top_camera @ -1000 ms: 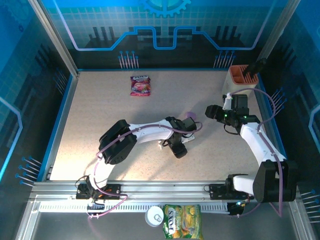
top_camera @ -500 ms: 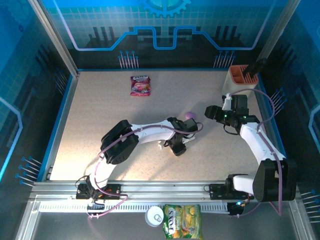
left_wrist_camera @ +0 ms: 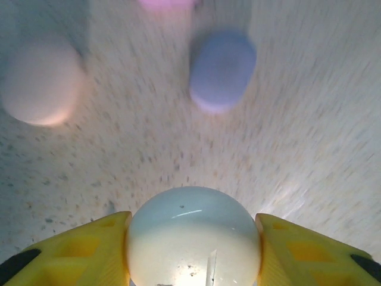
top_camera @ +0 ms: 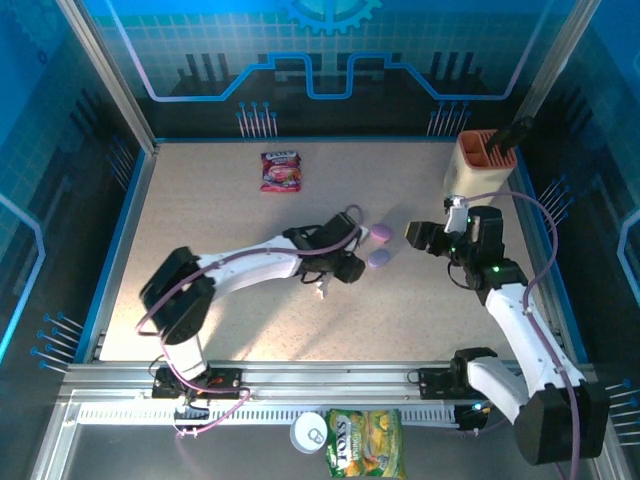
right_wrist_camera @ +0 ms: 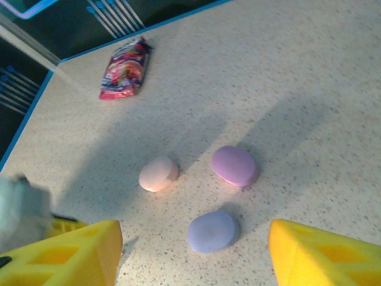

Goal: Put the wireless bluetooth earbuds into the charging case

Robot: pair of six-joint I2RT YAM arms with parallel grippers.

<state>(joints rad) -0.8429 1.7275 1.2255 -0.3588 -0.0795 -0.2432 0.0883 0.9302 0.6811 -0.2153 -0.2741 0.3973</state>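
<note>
Clamping a white charging case (left_wrist_camera: 193, 235), the left gripper (left_wrist_camera: 193, 244) sits mid-bench; the right gripper (right_wrist_camera: 193, 262), jaws apart, hovers near the lilac case (right_wrist_camera: 211, 231)

your left arm (top_camera: 250, 268) and right arm (top_camera: 520, 315) are each built of smooth white tubular links joined by bulky black joint housings, and a thin purple cable (top_camera: 548, 228) loops loosely alongside each one from its black base (top_camera: 185, 380) up to the wrist. the right arm carries a small green light (top_camera: 492, 268) on its black wrist block. the left gripper (top_camera: 347, 268) and right gripper (top_camera: 418, 236) have black bodies, and up close their fingers (left_wrist_camera: 71, 253) are chunky bright yellow plastic wedges with recessed pockets moulded into the faces and black at the outer corners.
</note>
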